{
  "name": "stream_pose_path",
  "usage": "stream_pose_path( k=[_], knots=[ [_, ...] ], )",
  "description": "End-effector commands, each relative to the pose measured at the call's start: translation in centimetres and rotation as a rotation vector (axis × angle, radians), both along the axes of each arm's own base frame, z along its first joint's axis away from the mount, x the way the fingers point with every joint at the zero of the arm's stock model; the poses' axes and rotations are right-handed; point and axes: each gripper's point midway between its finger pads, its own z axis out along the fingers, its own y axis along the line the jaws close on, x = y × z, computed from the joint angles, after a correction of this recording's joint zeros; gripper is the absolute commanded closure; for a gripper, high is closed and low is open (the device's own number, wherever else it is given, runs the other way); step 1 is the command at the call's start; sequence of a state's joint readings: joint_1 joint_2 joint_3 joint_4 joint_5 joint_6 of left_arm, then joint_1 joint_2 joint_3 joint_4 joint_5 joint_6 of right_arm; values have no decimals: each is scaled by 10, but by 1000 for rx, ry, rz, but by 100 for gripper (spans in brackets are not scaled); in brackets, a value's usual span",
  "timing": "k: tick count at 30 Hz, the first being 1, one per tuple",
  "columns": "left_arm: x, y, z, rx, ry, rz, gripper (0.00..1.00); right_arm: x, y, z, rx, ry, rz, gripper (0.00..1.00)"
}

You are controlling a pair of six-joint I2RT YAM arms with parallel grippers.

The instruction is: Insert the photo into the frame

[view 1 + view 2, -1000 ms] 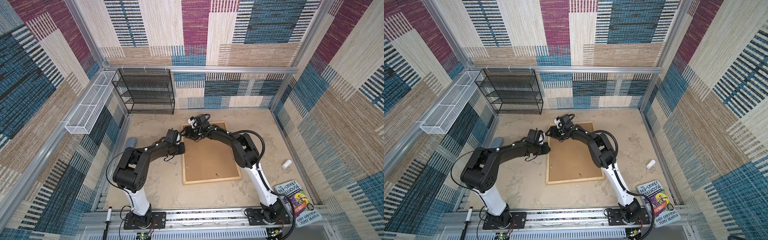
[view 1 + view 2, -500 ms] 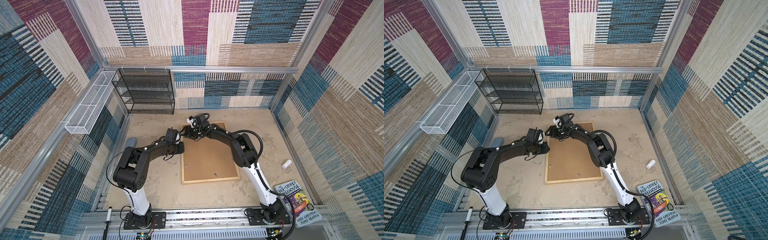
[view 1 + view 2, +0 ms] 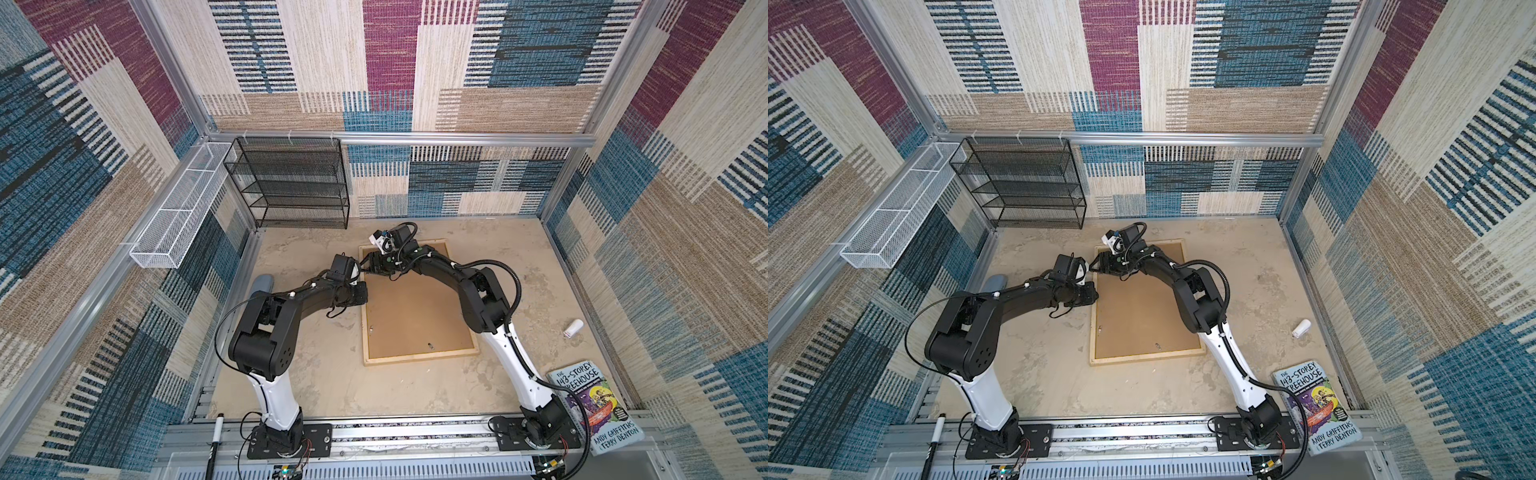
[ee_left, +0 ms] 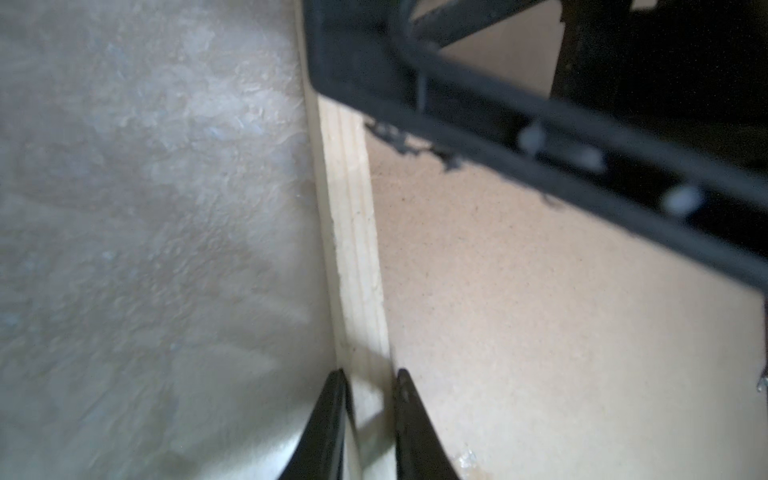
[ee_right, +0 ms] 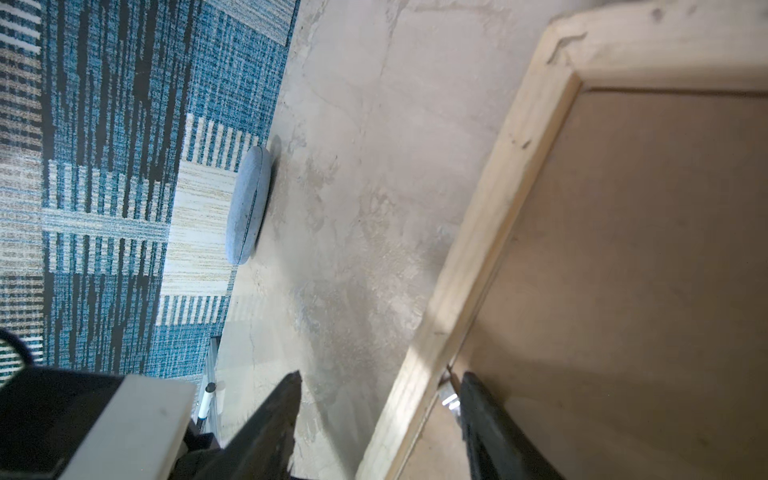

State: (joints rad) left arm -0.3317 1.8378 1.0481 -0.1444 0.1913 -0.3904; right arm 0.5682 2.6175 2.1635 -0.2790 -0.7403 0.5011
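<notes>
Left wrist view: we see left gripper (image 4: 365, 376) clamped on frame (image 4: 353, 232) strip, backing board (image 4: 540, 311) inside frame, flat on table (image 4: 145, 208). Only right wrist view shows right gripper (image 5: 382, 376) apart, straddling strip.

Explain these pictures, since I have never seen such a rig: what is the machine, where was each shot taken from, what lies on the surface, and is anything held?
The machine is two robot arms, the left arm and the right arm, bolted to a rail, each ending in a two-fingered gripper. The two wide pictures come from one overhead camera pair; the two close-ups come from cameras on the wrists. On the table lies the frame, pale wood, with a brown backing board inside it; the photo cannot be seen. Near the edges are a book, a white cylinder, a grey pad and, on the rail, a pen. The left gripper pinches the frame's side strip; the right gripper stands open astride that strip near the far corner, holding nothing.
</notes>
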Motion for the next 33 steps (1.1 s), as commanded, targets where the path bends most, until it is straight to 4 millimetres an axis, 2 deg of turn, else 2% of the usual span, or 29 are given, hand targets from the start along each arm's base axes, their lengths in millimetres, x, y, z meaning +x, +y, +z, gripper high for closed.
stream_pose_path(
  k=[1, 7, 11, 15, 20, 26, 29, 33],
  knots=[
    [-15, -7, -13, -1, 51, -94, 80, -25, -2, -32, -60, 70, 51, 38],
    [-14, -6, -16, 0, 56, -92, 80, -25, -9, -31, -85, 39, 28, 39],
    [-13, -4, -13, 3, 55, -87, 77, -16, -14, -27, -116, 7, -13, 39],
    [-11, -1, -8, 22, 44, -77, 70, -7, -19, -11, -106, -28, -48, 36],
    [-9, 3, 1, 35, 26, -62, 64, -4, -24, 13, -72, -77, -68, 27],
    [-15, 11, 19, 40, -10, -25, 58, -11, -36, 41, -47, -122, -86, 25],
    [-26, 13, 31, 16, -24, -6, 58, -20, -45, 54, -48, -143, -98, 25],
    [-51, 15, 44, -27, -36, 11, 58, -45, -60, 61, -46, -149, -97, 28]
  ],
)
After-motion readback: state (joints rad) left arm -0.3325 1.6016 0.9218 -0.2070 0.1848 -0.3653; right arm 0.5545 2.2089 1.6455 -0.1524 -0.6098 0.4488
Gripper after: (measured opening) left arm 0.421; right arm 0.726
